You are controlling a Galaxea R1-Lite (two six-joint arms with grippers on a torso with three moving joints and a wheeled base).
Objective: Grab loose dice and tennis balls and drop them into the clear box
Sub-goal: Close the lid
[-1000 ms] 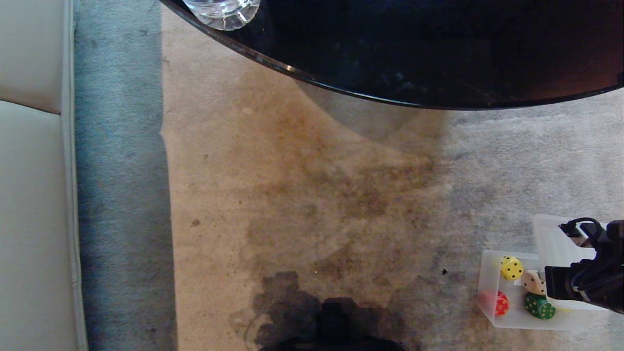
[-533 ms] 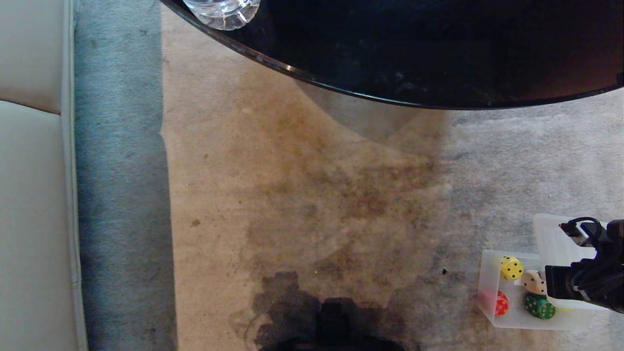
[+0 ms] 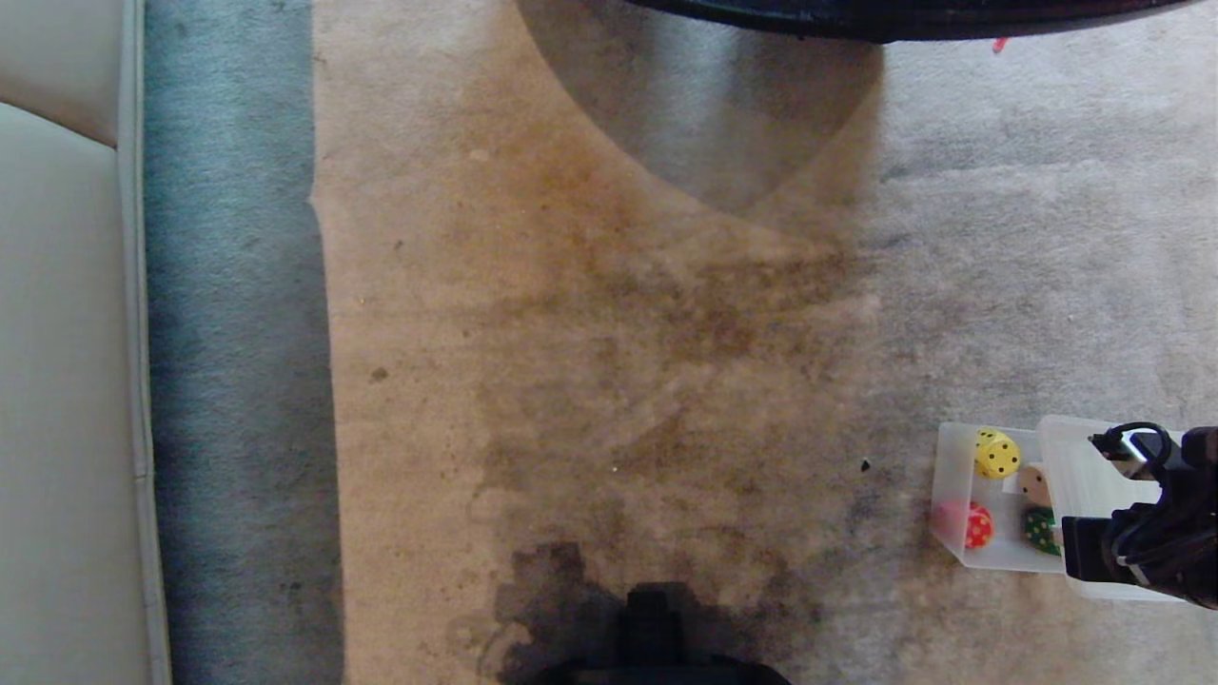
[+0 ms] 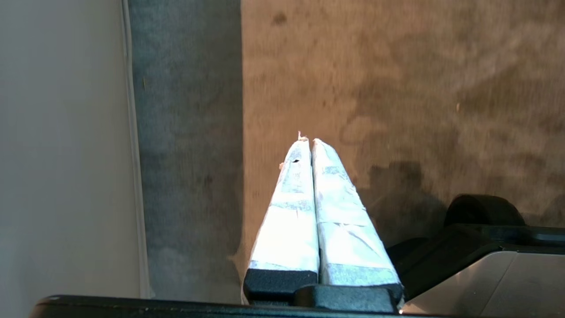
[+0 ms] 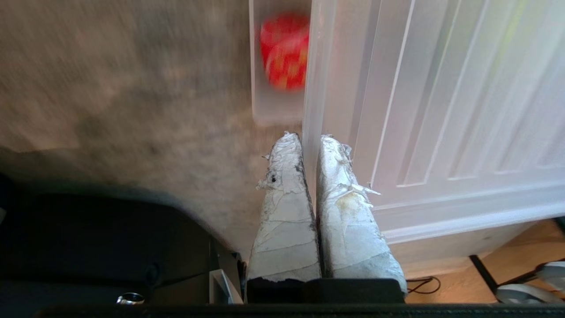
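Observation:
The clear box (image 3: 952, 499) sits on the carpet at the lower right. In it lie a yellow die (image 3: 996, 455), a tan die (image 3: 1034, 483), a red die (image 3: 975, 526) and a green die (image 3: 1042, 531). My right gripper (image 5: 309, 139) is shut on the edge of the flat ribbed lid (image 5: 441, 110), which stands tilted over the box's right part (image 3: 1080, 466) and hides part of the green die. The red die (image 5: 284, 51) shows through the box wall in the right wrist view. My left gripper (image 4: 307, 142) hangs shut and empty above the carpet. No tennis balls are in view.
A black round table (image 3: 904, 14) edges the top of the head view. A pale sofa (image 3: 57, 381) runs along the left. My base (image 3: 657, 633) shows at the bottom. Wood floor with a cable (image 5: 507, 274) lies beyond the carpet.
The whole head view has shifted: table and box sit higher in the picture, so the camera moved. The lid now covers more of the box and part of the green die.

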